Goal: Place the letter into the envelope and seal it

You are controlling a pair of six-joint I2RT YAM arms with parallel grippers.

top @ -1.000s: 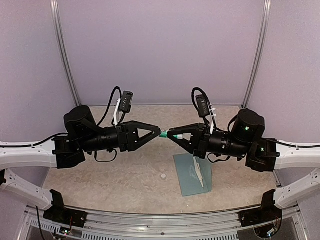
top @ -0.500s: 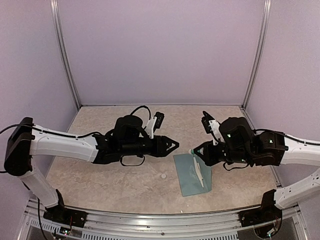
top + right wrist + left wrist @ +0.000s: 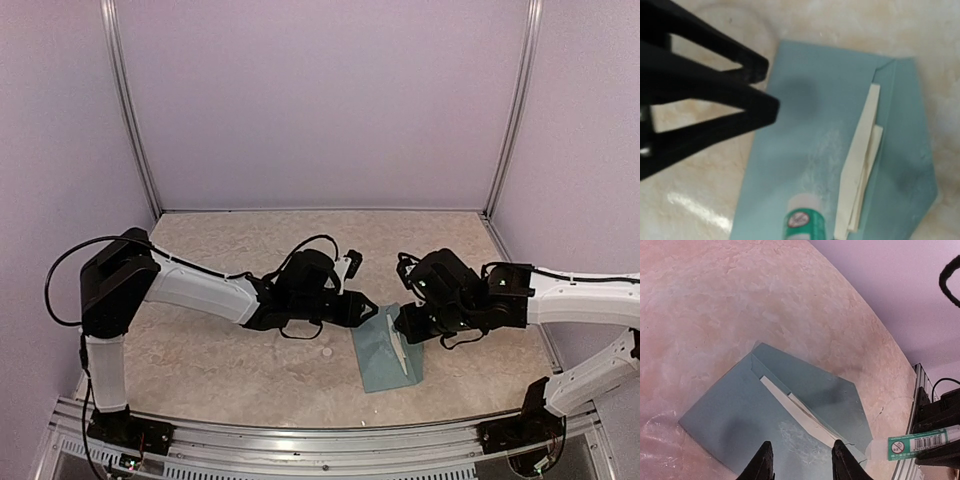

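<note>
Envelope [image 3: 385, 352] lies flat on table [image 3: 200, 350], letter [image 3: 860, 160] edge showing at its mouth; left wrist view alone shows barcode on glue stick [image 3: 920, 442], clamped in right gripper [image 3: 402, 326]; left gripper [image 3: 801, 446] hovers over envelope, jaws apart.

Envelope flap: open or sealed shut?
Open. The envelope lies with its flap spread flat away from the pocket, and the letter shows as a pale edge along the fold.

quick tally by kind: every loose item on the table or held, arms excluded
envelope: 1
letter: 1
glue stick: 1
small white bit: 1
Total: 4
</note>
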